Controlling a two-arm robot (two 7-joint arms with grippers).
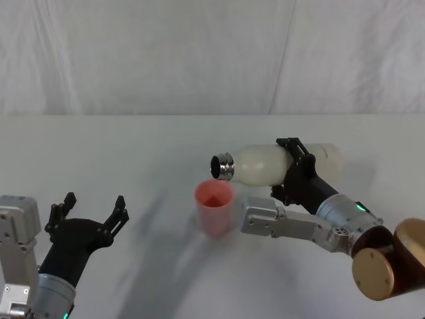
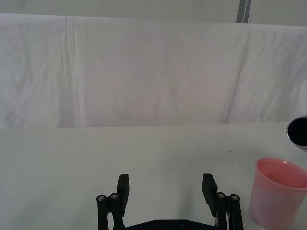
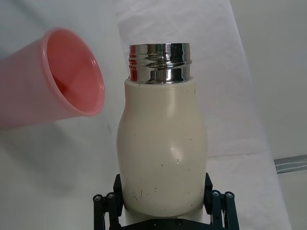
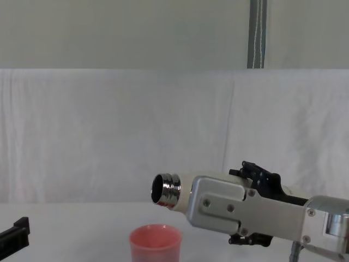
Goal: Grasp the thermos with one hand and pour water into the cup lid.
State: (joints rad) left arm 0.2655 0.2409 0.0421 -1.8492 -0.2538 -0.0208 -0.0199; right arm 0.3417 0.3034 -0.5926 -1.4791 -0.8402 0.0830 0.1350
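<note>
Right end effector [image 1: 297,167] clamped around the middle of the thermos [image 1: 262,164], black fingers [image 3: 106,203] pressed against both sides of the cream-white body. Thermos lifted off the desk [image 1: 119,149] and tipped nearly flat, steel neck [image 1: 223,167] pointing left, base out to the right. Open mouth hanging just above and slightly right of the cup lid [image 1: 214,207]; from the chest view, neck [image 4: 166,190] clearly higher than the pink rim, apart from it. Cup lid upright on the desk near the middle, just left of the right arm's grey wrist housing [image 1: 264,218]. Inside of the cup lid pink; cannot tell whether any water in it, and no visible stream from the neck. From the right wrist view, thermos [image 3: 162,151] filling the centre with threaded neck away from the camera, cup lid [image 3: 53,85] off to one side beyond it, its opening facing the lens.

Left end effector [image 1: 91,214] parked low at the near left of the desk, well apart from cup lid and thermos, fingers spread wide, nothing between them. In the left wrist view, its two fingertips [image 2: 123,184] hovering over bare white desk, cup lid [image 2: 280,192] off at the edge, a sliver of the steel neck [image 2: 298,132] above it. White cloth backdrop [image 1: 199,53] behind the desk at the far side.
</note>
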